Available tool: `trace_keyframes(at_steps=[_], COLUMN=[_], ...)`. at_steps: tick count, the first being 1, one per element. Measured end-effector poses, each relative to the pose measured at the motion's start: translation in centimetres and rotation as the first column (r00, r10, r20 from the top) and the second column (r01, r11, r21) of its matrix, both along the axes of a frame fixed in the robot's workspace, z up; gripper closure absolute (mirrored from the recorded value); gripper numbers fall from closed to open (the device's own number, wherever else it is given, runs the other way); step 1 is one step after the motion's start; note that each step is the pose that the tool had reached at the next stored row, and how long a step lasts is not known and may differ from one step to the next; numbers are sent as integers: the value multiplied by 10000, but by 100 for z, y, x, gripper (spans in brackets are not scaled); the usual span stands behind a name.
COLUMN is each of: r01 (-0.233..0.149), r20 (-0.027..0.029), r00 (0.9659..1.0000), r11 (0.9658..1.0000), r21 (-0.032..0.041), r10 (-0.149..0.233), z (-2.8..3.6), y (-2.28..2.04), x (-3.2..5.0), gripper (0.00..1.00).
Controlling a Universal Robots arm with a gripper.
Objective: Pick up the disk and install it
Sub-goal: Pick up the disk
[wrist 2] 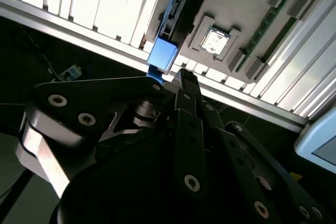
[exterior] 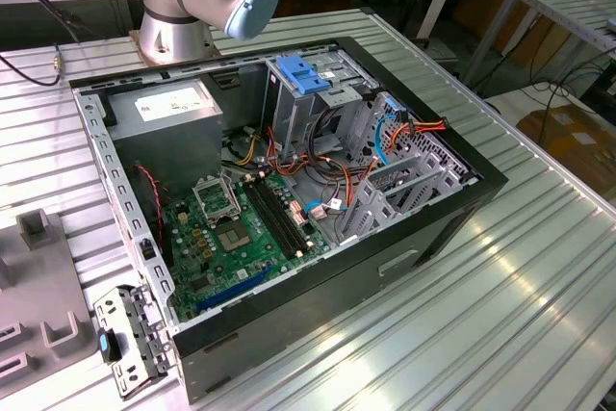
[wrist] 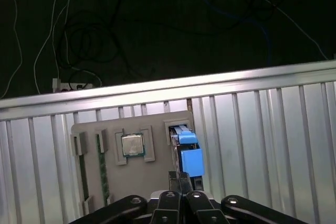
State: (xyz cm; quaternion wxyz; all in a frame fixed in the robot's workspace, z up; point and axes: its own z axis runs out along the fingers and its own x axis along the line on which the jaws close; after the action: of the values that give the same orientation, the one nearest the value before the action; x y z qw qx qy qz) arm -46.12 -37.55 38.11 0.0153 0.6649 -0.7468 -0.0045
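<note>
exterior view: the grey tray (exterior: 38, 286) lies at the exterior view's left of the open computer case (exterior: 289, 190). first wrist view: the gripper (wrist: 181, 177), closed and empty, hangs above the disk (wrist: 188, 150), which stands on edge in the tray's slot, long edge along the table slats. second wrist view: its blue rail (wrist 2: 164, 56) sits just beyond the gripper's tip.

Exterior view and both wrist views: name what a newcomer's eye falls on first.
In the exterior view, the open computer case sits in the middle, its green motherboard bared. In the first wrist view, the disk stands on edge in a slot of the grey tray, its bright blue rail drawing the eye, beside a square chip; the gripper hangs close by it.
</note>
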Motion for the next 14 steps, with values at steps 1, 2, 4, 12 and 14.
trace_keyframes(at_steps=[1, 2, 4, 12, 14], r01=[-100, -170, -312, -1622, -1729], r20=[1, 1, 1, 76, 76], r00=[10000, 9999, 9995, 9867, 9849], r11=[10000, 9999, 9995, 9868, 9849], r21=[0, 0, -1, -8, -9], r10=[100, 170, 312, 1622, 1729], z=[0, 0, 0, -58, -94], y=[0, 0, 0, 0, 2], x=[0, 0, 0, 1, 1], gripper=[89, 89, 89, 64, 58])
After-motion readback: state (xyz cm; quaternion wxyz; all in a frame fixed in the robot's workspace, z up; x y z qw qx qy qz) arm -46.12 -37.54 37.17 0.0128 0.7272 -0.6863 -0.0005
